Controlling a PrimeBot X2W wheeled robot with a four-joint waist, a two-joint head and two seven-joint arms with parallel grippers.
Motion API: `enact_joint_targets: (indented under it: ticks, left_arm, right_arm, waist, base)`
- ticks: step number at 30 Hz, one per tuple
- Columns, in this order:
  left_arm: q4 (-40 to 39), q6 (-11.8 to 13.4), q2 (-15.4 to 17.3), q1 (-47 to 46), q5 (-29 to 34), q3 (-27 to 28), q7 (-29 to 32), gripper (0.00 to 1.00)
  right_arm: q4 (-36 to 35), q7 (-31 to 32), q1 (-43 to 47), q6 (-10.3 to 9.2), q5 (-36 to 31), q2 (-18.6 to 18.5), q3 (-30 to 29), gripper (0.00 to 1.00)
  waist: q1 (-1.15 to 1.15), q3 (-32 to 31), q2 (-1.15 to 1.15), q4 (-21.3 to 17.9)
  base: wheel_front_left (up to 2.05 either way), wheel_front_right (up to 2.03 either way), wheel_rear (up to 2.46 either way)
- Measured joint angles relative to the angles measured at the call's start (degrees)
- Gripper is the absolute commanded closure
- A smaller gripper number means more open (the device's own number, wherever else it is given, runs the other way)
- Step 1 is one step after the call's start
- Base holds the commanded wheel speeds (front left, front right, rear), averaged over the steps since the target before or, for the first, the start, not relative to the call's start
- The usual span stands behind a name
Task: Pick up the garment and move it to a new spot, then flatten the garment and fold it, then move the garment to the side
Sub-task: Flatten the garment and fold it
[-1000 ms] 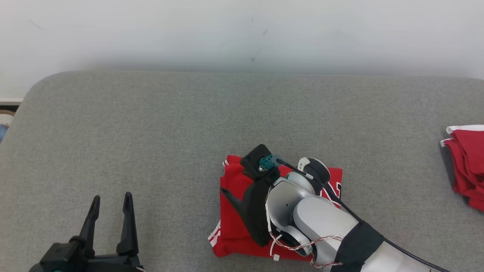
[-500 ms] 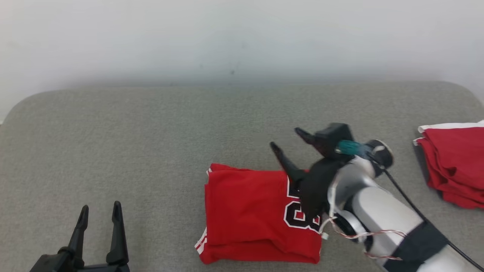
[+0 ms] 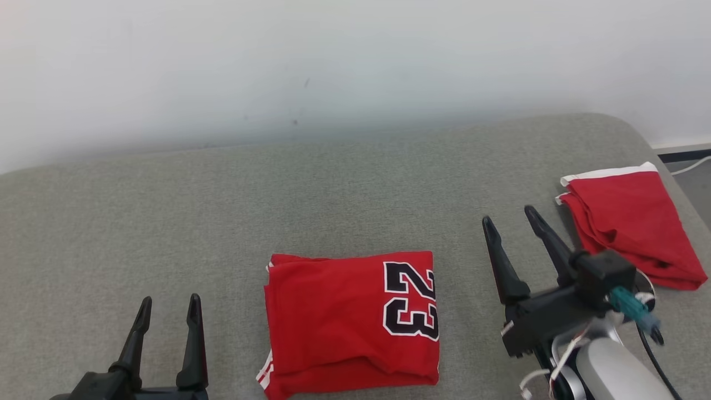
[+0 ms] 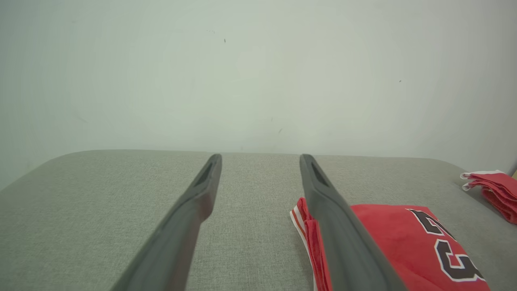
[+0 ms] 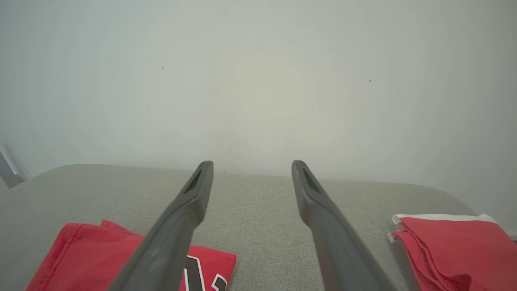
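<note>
The garment [image 3: 350,319], a red jersey with a black 23, lies folded into a rectangle on the grey cushioned surface [image 3: 222,211], near the front middle. It also shows in the left wrist view as the garment [image 4: 387,234] and in the right wrist view as the garment [image 5: 85,258]. My right gripper [image 3: 508,222] hovers open to the right of it, apart from the cloth, with nothing between its fingers. Open and empty too, my left gripper [image 3: 169,303] hovers at the lower left, left of the garment.
A second folded red cloth with white trim [image 3: 627,233] lies at the right end of the surface, seen too in the right wrist view [image 5: 452,246]. A pale wall [image 3: 333,66] runs behind. The surface's right edge curves off near a floor strip [image 3: 689,161].
My right gripper has lifted off the folded garment and swung out to its right. The head camera has shifted, so the whole scene sits further left.
</note>
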Motion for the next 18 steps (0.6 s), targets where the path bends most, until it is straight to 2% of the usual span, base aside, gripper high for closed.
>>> enact_joint_targets:
  ticks: [4, 11, 18]
  left_arm:
    - [-0.05, -0.05, 0.35, 0.01, 0.15, -0.07, -0.01, 0.0]
    - [0.05, -0.55, 0.69, -0.52, 0.54, -0.76, -0.05, 0.0]
    - [0.4, -0.57, 0.57, -1.1, 0.76, -1.07, -0.05, 0.0]
  right_arm:
    - [0.07, -4.08, 3.47, 0.01, -1.94, 1.94, -3.45, 0.0]
    - [0.33, -4.45, 7.15, 0.01, -3.5, 2.6, -10.42, 0.0]
    - [-0.32, -4.88, 7.89, 0.01, -5.59, 4.69, -12.33, 0.0]
  waist:
    - [0.0, -0.2, 0.0, -1.08]
    - [0.01, 0.16, 0.0, -2.3]
    - [0.01, 0.53, 0.0, -2.39]
  base:
    - [0.0, 0.0, 0.0]
    - [0.0, 0.0, 0.0]
    - [0.0, 0.0, 0.0]
